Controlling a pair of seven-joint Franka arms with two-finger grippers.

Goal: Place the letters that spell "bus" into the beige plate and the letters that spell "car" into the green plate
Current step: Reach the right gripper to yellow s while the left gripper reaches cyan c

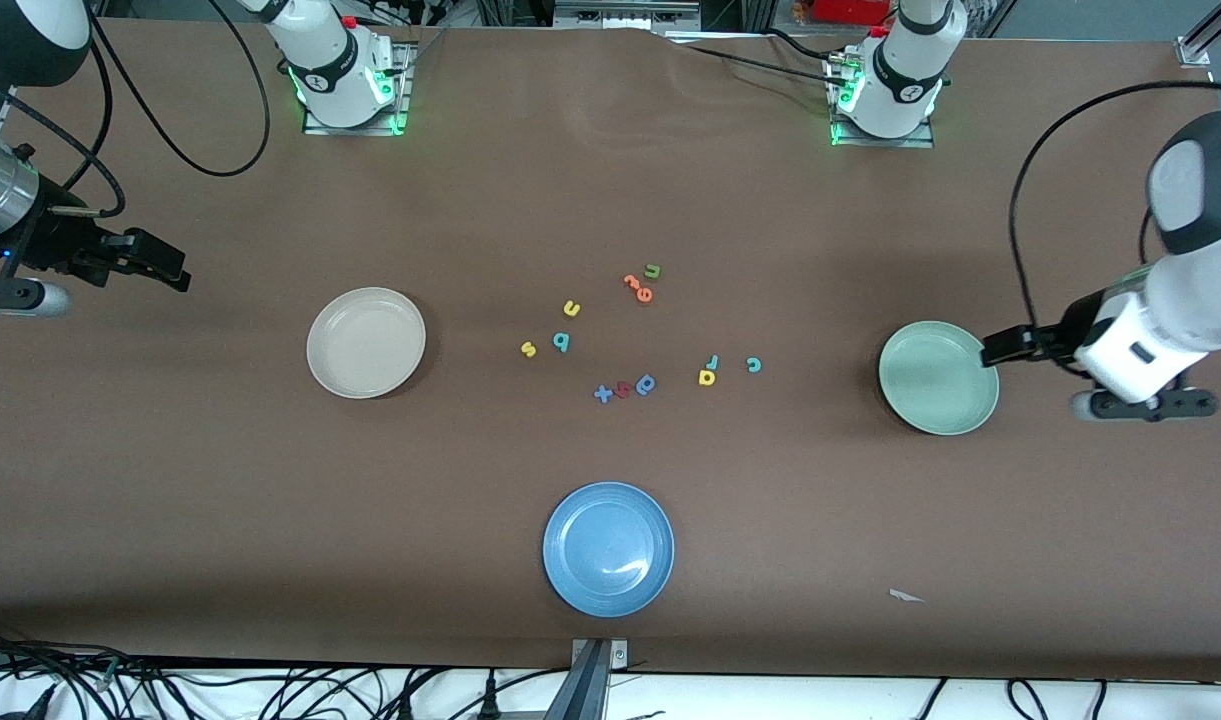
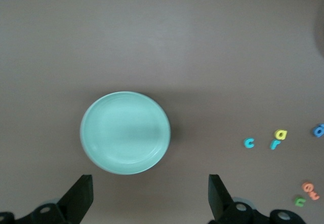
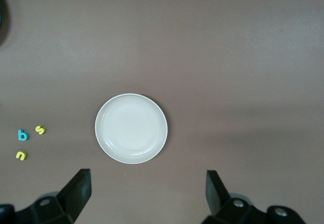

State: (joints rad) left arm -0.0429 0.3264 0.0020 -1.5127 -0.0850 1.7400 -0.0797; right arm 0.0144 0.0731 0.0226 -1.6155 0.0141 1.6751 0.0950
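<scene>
Letters for "bus" — teal b (image 1: 562, 343), yellow u (image 1: 571, 309), yellow s (image 1: 528, 349) — lie loose mid-table, nearer the empty beige plate (image 1: 366, 342). The teal c (image 1: 753, 365), teal r (image 1: 712, 361) and yellow a (image 1: 707, 377) sit toward the empty green plate (image 1: 938, 377). Left claw (image 2: 151, 196) and right claw (image 3: 147, 193) hover above the table's ends, both spread wide, holding nothing.

A high front camera is looking down across the whole table toward the arm bases, while each wrist camera is gazing straight down from well above, sharing the green plate (image 2: 125, 132) and beige plate (image 3: 131, 128) respectively.
</scene>
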